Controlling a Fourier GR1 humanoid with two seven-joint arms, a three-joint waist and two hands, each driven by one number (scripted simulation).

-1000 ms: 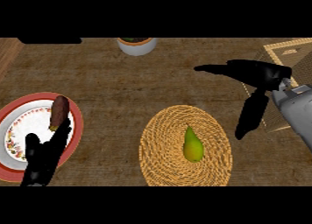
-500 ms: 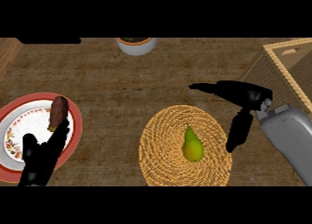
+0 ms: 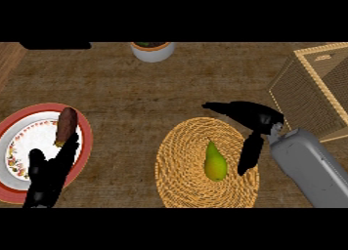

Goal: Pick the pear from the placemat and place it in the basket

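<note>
A green-yellow pear lies on a round woven placemat, stem pointing away from me. My right hand hovers open just right of the pear, thumb stretched left over the mat's far edge, fingers hanging down beside the fruit without touching it. The wicker basket stands at the right edge, partly cut off by the view. My left hand rests open over a plate at the lower left.
A red-rimmed patterned plate at the left holds a brown sweet potato. A white pot stands at the far edge, with a dark object to its left. The counter is brown wood grain.
My right hand has moved left and toward me, from near the basket to beside the pear. My arm has uncovered more of the basket. The left hand has stayed put.
</note>
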